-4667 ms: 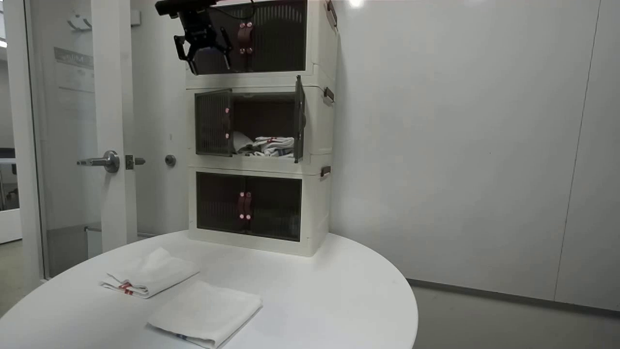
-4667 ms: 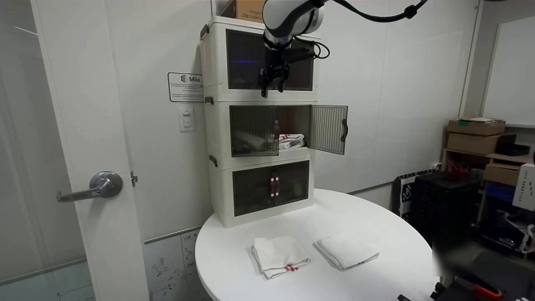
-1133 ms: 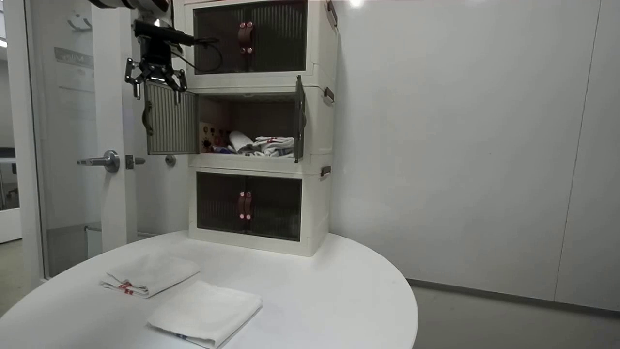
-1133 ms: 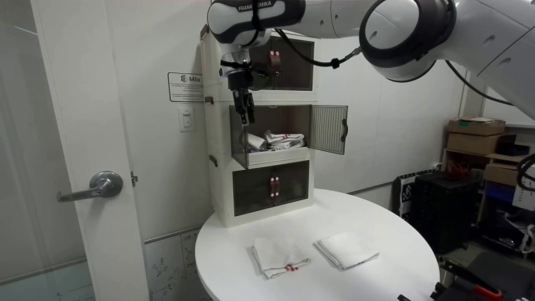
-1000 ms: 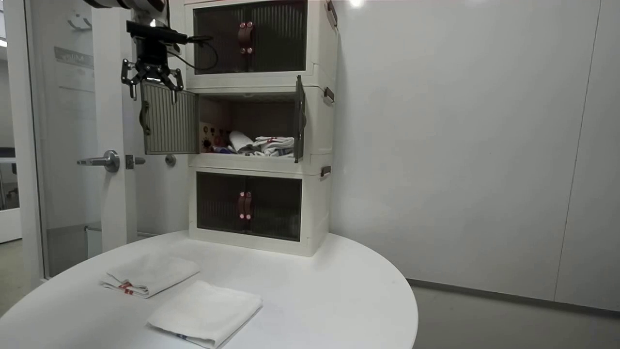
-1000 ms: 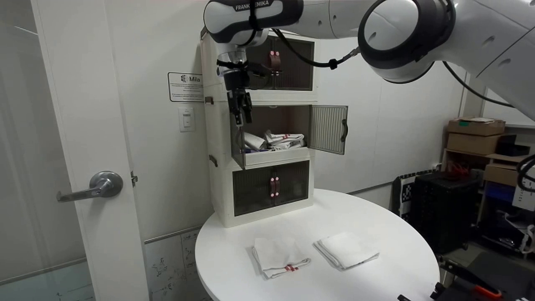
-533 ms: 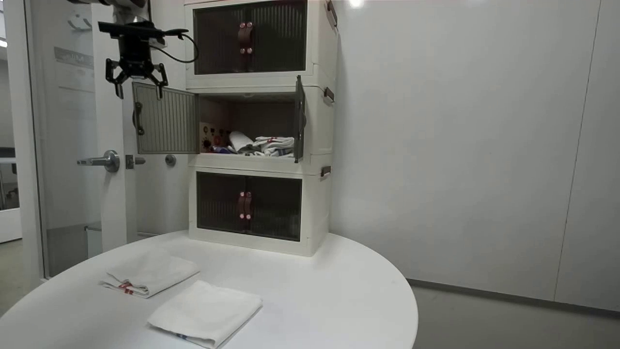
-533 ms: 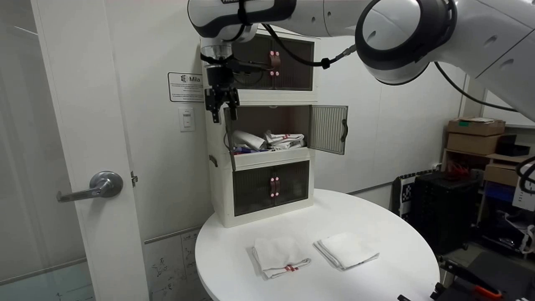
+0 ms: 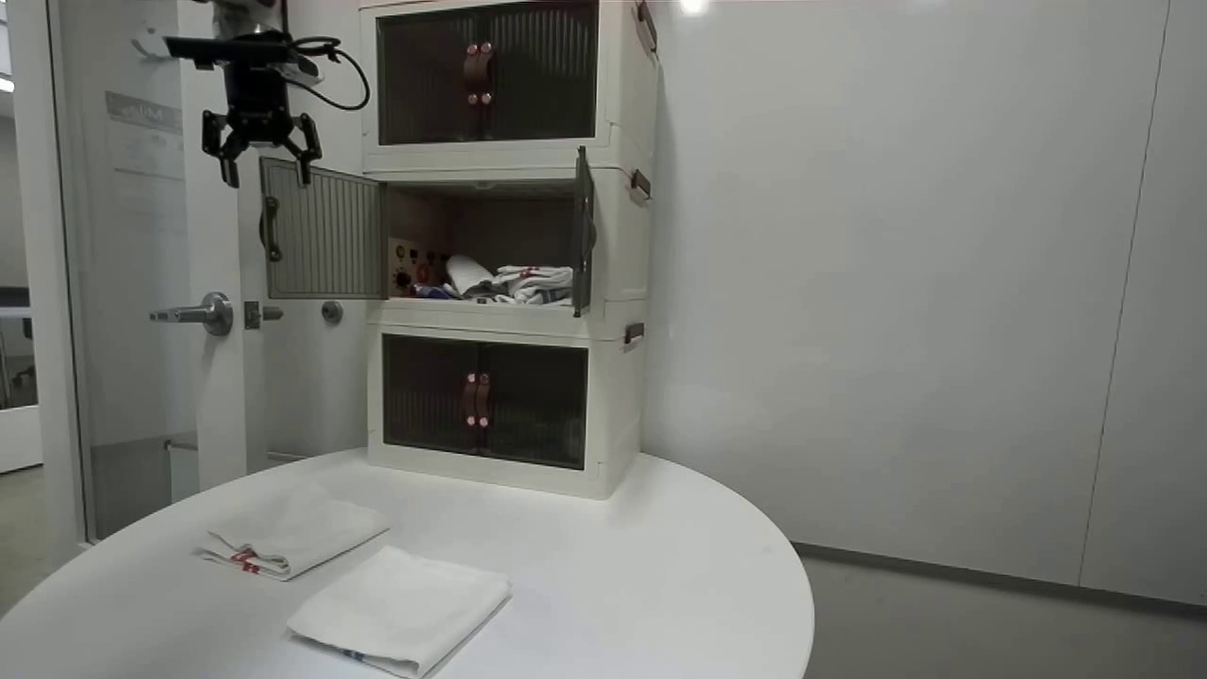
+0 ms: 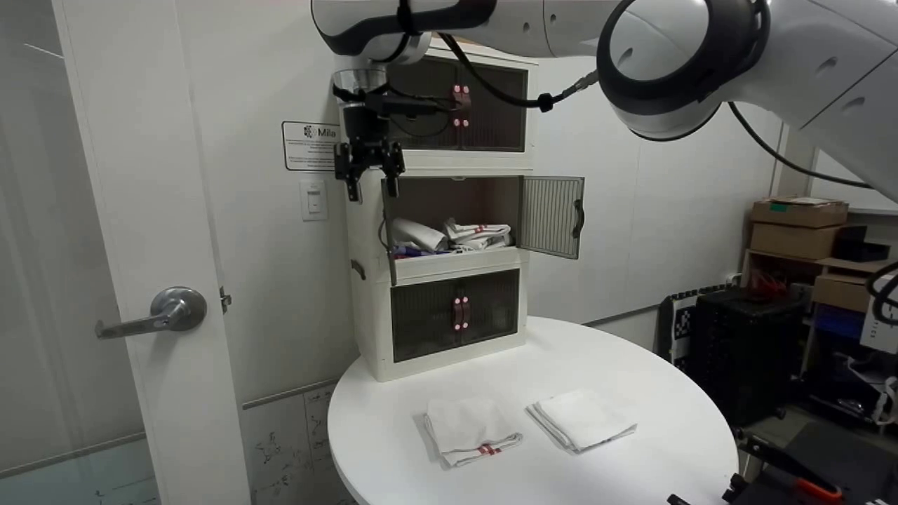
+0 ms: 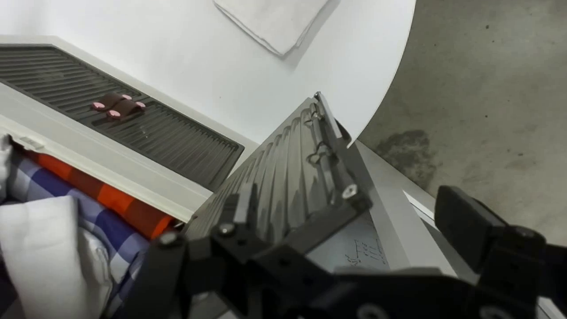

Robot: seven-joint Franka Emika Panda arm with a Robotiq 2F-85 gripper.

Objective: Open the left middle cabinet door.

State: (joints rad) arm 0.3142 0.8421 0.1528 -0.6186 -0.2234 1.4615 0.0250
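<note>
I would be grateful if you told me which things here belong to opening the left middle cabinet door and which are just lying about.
For the job:
left middle cabinet door, swung open
gripper, open

Just lying about:
red-marked folded cloth and blue-marked folded cloth, on the white table
white cloths inside the cabinet
cardboard boxes in the background

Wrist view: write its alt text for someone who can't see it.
The left middle cabinet door, ribbed and smoky, stands open, seen from above past the open black gripper. To the left, blue-checked cloth lies inside the white cabinet, near the shut bottom-tier doors. At the top, a folded white cloth lies on the white table.
</note>
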